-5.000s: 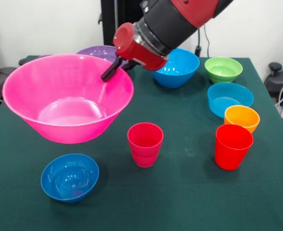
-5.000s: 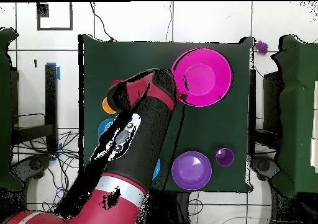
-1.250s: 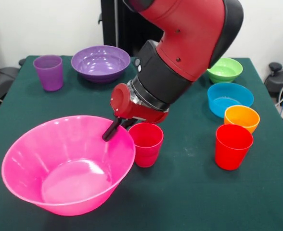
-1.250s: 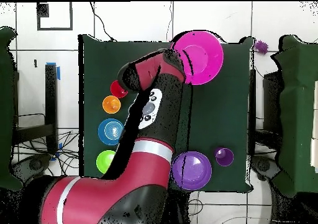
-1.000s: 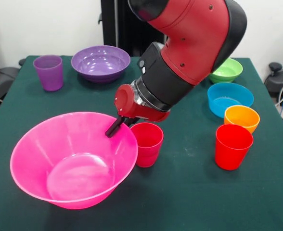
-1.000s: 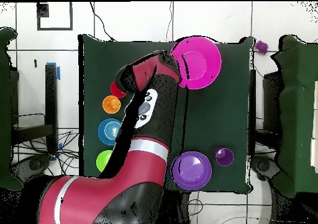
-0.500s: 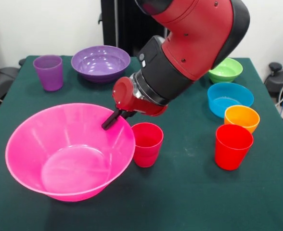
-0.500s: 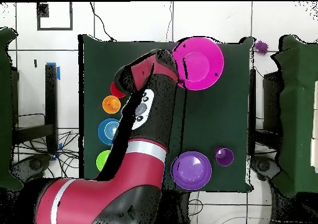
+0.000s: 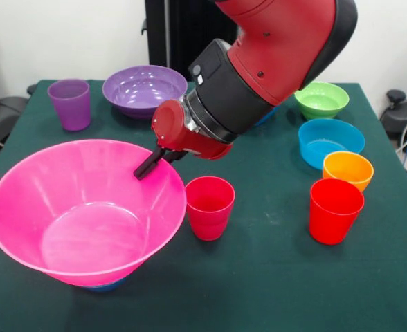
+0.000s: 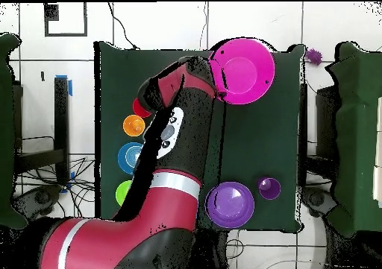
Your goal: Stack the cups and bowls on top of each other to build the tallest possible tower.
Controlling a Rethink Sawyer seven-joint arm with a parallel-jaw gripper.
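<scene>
Pink and glossy, the huge plastic bowl (image 9: 86, 214) hangs by its rim from the clamped black gripper (image 9: 147, 166) above a small blue bowl (image 9: 105, 285) near the table's (image 9: 273, 277) front edge, and lowering squarely looks next.

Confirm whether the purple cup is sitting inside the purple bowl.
No. The purple cup stands on the table beside the purple bowl, apart from it.
</scene>
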